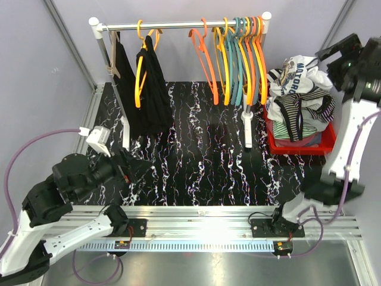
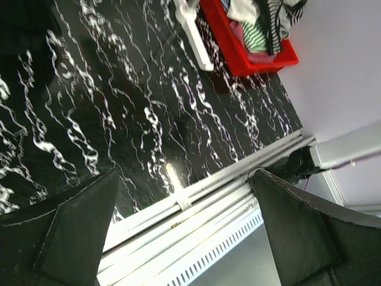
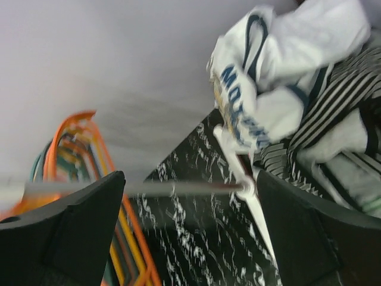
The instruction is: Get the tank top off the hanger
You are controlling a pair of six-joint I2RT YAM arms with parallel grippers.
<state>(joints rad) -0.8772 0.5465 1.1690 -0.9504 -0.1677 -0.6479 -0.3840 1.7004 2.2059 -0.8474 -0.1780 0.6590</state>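
Observation:
A black tank top [image 1: 153,89] hangs on a yellow-orange hanger [image 1: 141,56] at the left of the rail [image 1: 178,25]. A second black garment [image 1: 124,83] hangs further left by the rack post. My left gripper [image 1: 138,167] is open and empty, raised over the black marbled table, below and left of the tank top; its fingers [image 2: 77,229] frame the table's front rail. My right gripper [image 1: 333,56] is open and empty, raised at the far right above the red bin; its fingers [image 3: 65,229] frame the rail [image 3: 149,189] and empty hangers [image 3: 71,149].
Several empty orange, yellow and teal hangers [image 1: 235,56] hang at the rail's right. A red bin [image 1: 300,143] piled with striped and white clothes [image 1: 297,95] stands at the right, seen in the left wrist view [image 2: 250,56]. White rack feet [image 1: 247,128] rest on the table.

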